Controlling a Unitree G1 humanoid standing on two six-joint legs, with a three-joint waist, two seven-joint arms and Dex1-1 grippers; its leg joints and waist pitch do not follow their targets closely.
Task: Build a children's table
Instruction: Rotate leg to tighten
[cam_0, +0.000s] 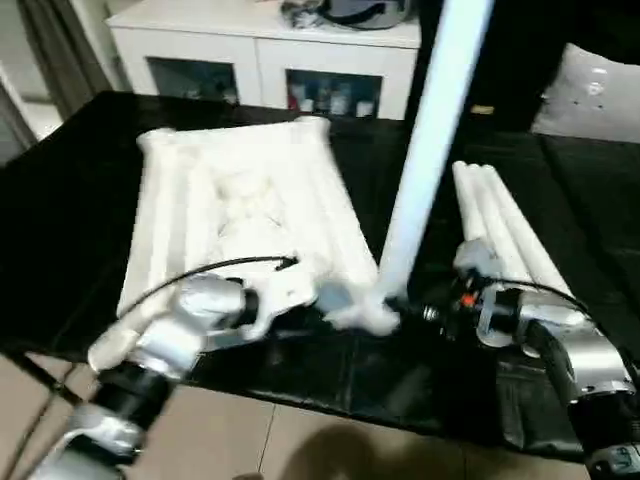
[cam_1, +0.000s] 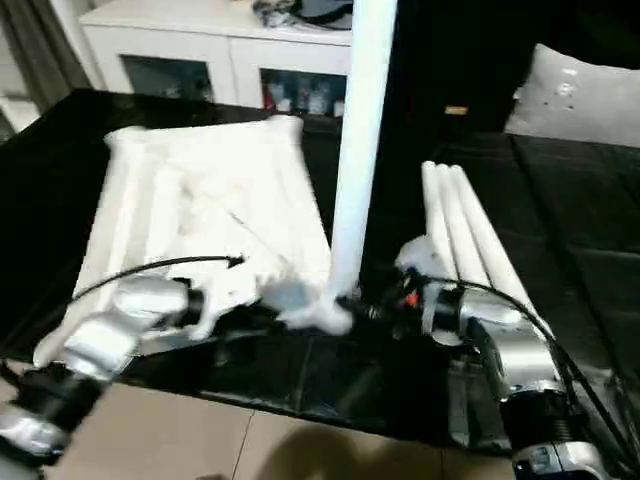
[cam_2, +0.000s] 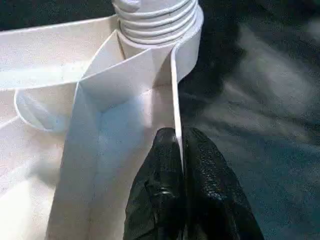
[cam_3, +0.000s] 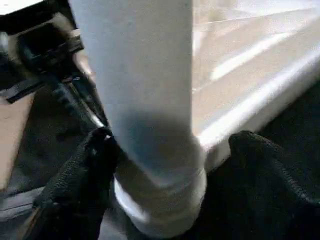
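Observation:
The white table top lies upside down on the black table, ribbed underside up. One white leg stands upright in the near right corner socket, its threaded end showing at the socket. My left gripper is shut on the thin rim wall of the top, just beside that socket. My right gripper is open around the base of the leg: one finger touches it, the other finger stands apart. Three more legs lie side by side to the right.
A white glass-door cabinet stands behind the black table. A grey cushion sits at the back right. The table's front edge runs just under my grippers, with tiled floor below.

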